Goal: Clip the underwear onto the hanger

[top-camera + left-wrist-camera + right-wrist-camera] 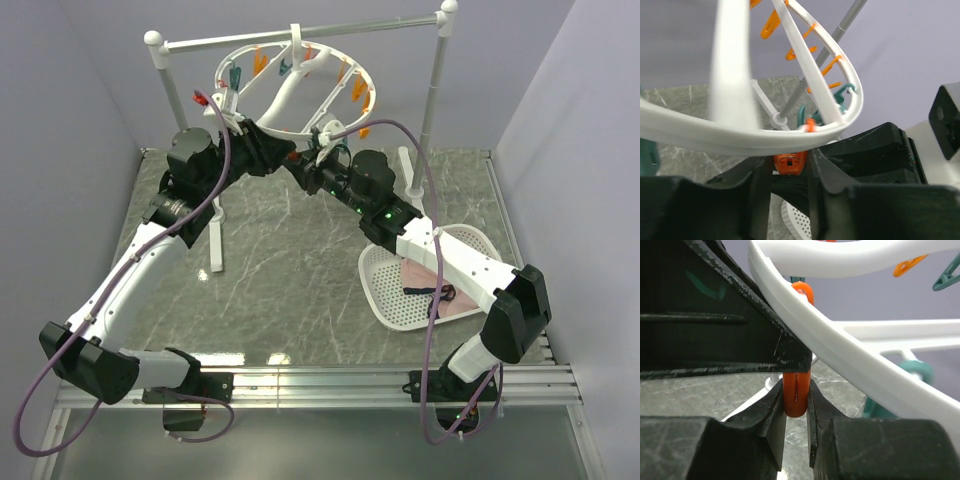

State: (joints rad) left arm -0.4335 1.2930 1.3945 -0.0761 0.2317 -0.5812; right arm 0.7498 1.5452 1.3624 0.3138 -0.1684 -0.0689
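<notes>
Soft, even light, faint glare on the table [285, 352] — left wrist view blurs the nearest hanger [730, 75] spoke.

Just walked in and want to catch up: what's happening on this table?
Both arms reach up to the hanger on the rail. The right gripper is shut on an orange clip under the ring; the left gripper flanks what looks like the same clip. The underwear lies in the basket, not yet clipped.

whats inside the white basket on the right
Pink underwear with dark edging lies in the basket. The right arm crosses over it, so part of both is hidden.
</notes>
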